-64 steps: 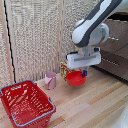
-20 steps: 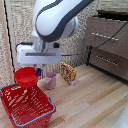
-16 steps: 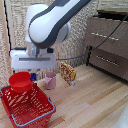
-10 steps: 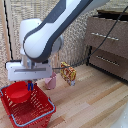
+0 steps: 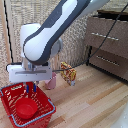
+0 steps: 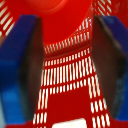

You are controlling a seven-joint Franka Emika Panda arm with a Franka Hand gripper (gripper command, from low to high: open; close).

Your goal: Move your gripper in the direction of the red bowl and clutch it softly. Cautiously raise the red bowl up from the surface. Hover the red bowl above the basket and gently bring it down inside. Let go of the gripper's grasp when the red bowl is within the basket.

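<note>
The red bowl (image 5: pixel 26 107) lies upright on the floor of the red lattice basket (image 5: pixel 46 100) at the exterior view's lower left. My gripper (image 5: pixel 31 89) hangs above the basket, to one side of the bowl, with its dark-blue fingers apart and nothing between them. In the wrist view the fingers (image 6: pixel 20 65) stand slightly open at both sides. The bowl (image 6: pixel 65 20) lies beyond them, against the basket's lattice wall (image 6: pixel 65 75).
A pink cup (image 5: pixel 51 80) stands just behind the basket. A patterned box stands beside it on the wooden table top. A dark dresser (image 5: pixel 107 45) stands at the exterior view's right. A woven screen forms the back wall.
My gripper carried the red bowl from beside the cup over to the basket and lowered it in. The bowl now rests on the basket floor, free of the fingers.
</note>
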